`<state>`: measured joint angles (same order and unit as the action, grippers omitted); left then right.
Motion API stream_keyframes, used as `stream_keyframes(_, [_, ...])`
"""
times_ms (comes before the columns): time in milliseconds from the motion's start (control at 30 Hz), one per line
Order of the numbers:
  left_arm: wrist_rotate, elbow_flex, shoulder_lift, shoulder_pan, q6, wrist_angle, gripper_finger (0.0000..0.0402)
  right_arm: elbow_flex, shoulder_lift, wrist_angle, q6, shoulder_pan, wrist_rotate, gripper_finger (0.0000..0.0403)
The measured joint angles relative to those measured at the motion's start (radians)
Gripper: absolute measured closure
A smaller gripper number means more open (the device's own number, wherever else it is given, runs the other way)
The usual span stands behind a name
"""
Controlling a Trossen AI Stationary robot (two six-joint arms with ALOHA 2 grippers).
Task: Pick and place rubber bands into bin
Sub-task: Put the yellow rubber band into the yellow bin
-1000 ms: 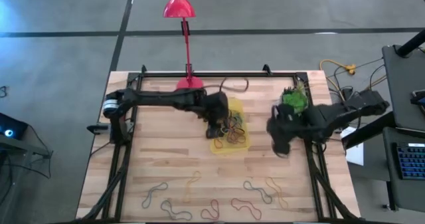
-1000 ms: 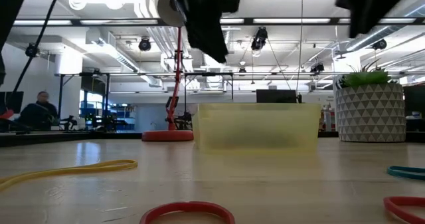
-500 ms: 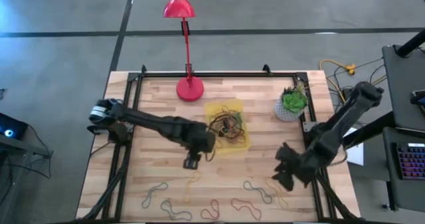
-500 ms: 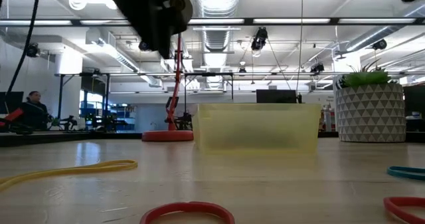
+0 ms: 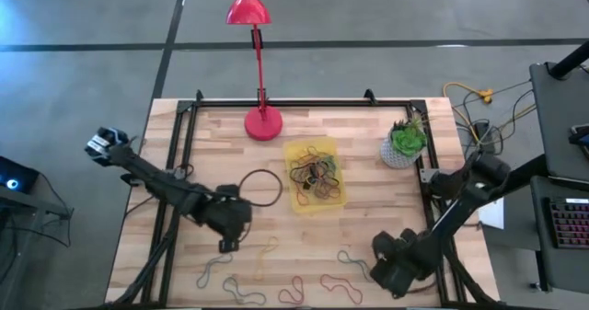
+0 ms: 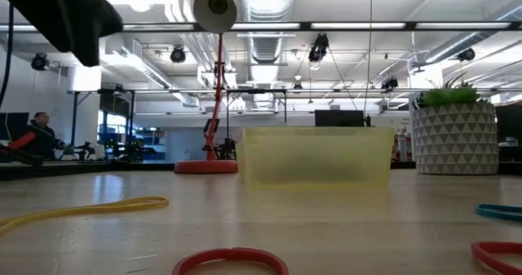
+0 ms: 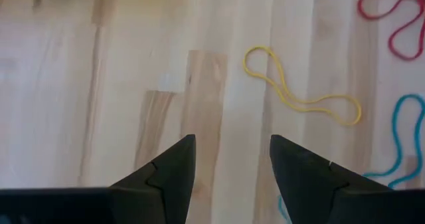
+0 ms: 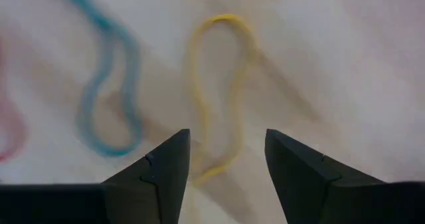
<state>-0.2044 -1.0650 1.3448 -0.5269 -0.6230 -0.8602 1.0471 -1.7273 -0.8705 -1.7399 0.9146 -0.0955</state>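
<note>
No text, label, brand, number or sign can be read in any of the views. The signs hanging in the room behind the desk (image 6: 342,218) are too small and blurred to make out.
</note>
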Motion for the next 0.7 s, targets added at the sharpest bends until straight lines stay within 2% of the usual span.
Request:
stream_keyframes(167, [-0.043, 0.038, -0.055, -0.044, -0.061, 0.048, 0.0224, 0.151, -0.128, -0.241, -0.039, -0.012, 0.003, 0.022])
stream_keyframes(433, [-0.037, 0.031, -0.066, -0.045, -0.053, 0.052, 0.0224, 0.2, -0.223, -0.162, 0.064, -0.054, 0.079, 0.022])
stream_keyframes(700, [0.025, 0.025, -0.067, -0.044, -0.052, 0.058, 0.0224, 0.129, -0.191, -0.159, 0.037, -0.062, 0.067, 0.022])
